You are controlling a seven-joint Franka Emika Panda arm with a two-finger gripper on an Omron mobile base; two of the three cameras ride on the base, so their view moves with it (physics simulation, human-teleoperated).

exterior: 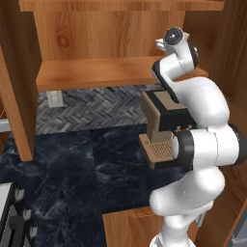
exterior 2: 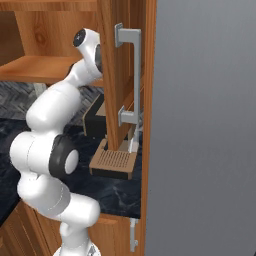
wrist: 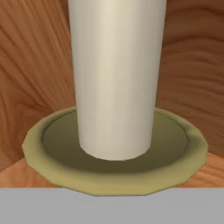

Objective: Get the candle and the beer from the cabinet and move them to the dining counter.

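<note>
Gripper fingers aren't visible as such, but the hand camera is pressed right up against the candle, so it's judged that the jaws are closed narrow around the cream pillar itself. That close-in view makes sense if the candle is gripped by its body, with the olive dish base left free beneath. The base is seen hanging clear of the wooden shelf of the cabinet, so the candle looks lifted. From the base views the arm is seen reaching up over the coffee machine on the dark marble worktop, its wrist tucked in at shelf height beside the open door with the silver bar handle.
</note>
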